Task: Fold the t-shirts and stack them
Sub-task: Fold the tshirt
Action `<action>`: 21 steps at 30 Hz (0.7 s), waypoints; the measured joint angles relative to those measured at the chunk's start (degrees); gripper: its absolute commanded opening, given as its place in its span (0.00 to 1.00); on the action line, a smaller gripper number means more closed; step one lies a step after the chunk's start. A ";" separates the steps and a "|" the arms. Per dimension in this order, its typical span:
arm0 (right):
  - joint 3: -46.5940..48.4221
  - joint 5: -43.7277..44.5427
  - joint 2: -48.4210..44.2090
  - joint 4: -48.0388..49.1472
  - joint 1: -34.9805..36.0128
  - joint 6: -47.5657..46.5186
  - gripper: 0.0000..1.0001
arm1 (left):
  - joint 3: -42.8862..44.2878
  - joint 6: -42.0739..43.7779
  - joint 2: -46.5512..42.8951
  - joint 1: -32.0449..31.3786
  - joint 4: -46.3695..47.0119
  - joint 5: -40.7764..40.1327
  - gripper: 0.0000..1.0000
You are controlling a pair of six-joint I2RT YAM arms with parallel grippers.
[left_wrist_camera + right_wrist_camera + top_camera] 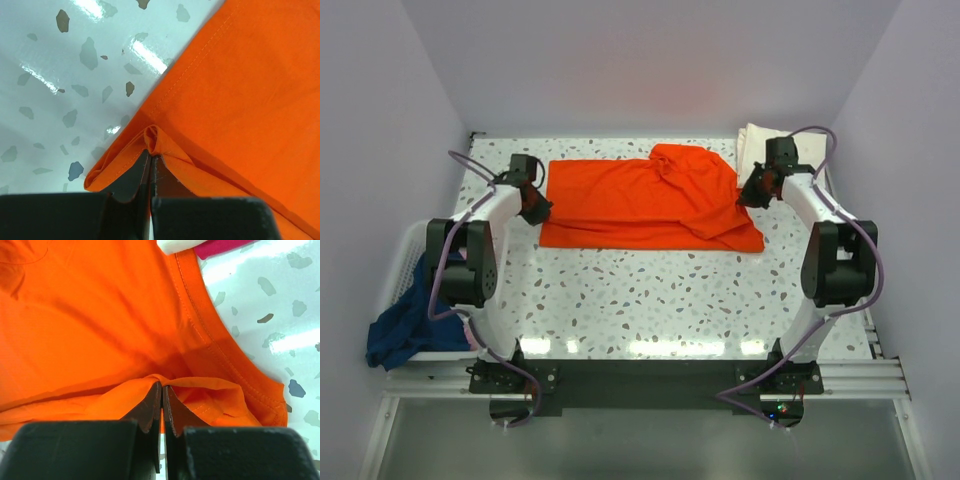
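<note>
A bright orange t-shirt [640,200] lies across the far half of the speckled table, flat on the left and bunched toward the right. My left gripper [534,205] is shut on the shirt's left edge, and the left wrist view shows a fold of orange t-shirt [240,90] pinched between the left gripper [151,150] tips. At the shirt's right side my right gripper [752,192] is shut on a ridge of orange t-shirt [90,315], seen gathered at the right gripper [162,385] tips. A cream-white t-shirt [758,148] lies folded at the far right, partly behind the right arm. A navy blue t-shirt [405,320] hangs out of the basket on the left.
A white slatted basket [405,250] stands off the table's left edge beside the left arm. A strip of pink cloth [220,246] shows next to the cream-white cloth [172,245] in the right wrist view. Walls close in the table on the left, back and right.
</note>
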 measured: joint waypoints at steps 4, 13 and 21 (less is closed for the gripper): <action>0.46 -0.26 1.38 0.22 -0.33 0.00 0.00 | 0.22 0.00 0.96 0.07 0.02 0.04 0.00; 1.11 -0.50 2.86 0.55 -0.74 0.09 0.00 | 0.42 1.11 1.20 1.33 0.74 0.68 0.41; 1.60 -1.66 4.33 2.08 -0.74 0.42 0.00 | 0.11 2.54 0.42 2.23 2.23 1.27 0.70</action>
